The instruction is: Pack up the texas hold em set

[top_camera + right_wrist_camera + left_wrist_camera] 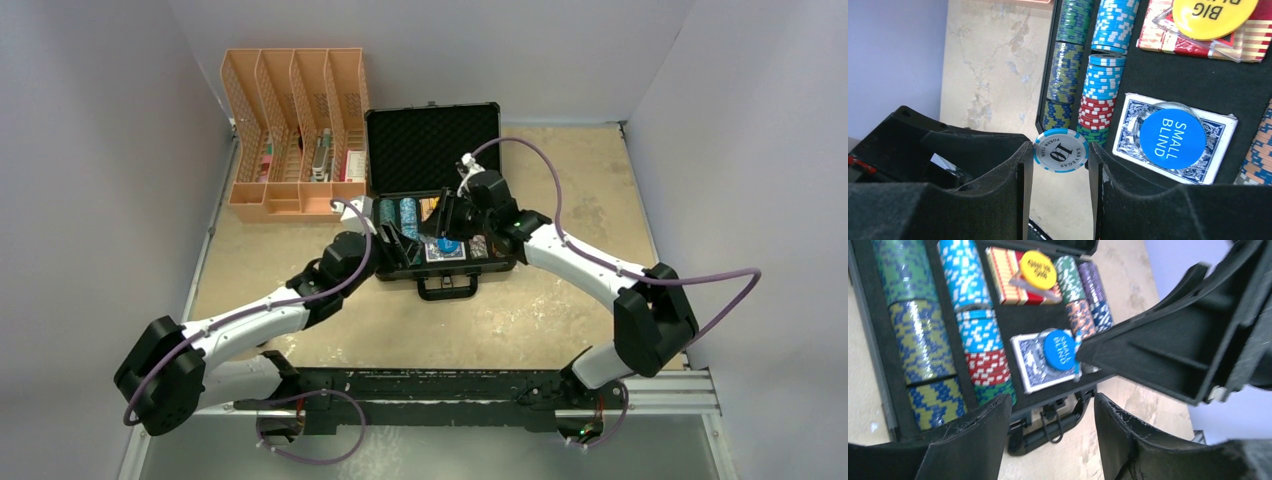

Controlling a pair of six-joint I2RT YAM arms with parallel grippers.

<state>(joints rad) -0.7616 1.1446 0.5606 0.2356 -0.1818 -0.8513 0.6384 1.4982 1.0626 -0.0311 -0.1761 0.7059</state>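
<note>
The black case (432,148) lies open, lid up, at the back middle of the table. Its foam tray holds rows of green-yellow chips (920,335) and blue chips (973,300). A blue deck (1028,365) carries the blue small-blind button (1059,349), and a red deck (1003,270) carries the yellow big-blind button (1038,269). My right gripper (1060,150) hovers over the tray's front left, shut edge-on on a white-and-light-blue "10" chip (1061,151). My left gripper (1050,402) stands open and empty well above the tray's front left, close beside the right one.
An orange slotted organiser (295,130) stands against the back wall, touching the case's left side. Grey walls close in on both sides. The arms' mounting rail (450,385) runs along the near edge. Bare tabletop (560,300) lies in front of the case.
</note>
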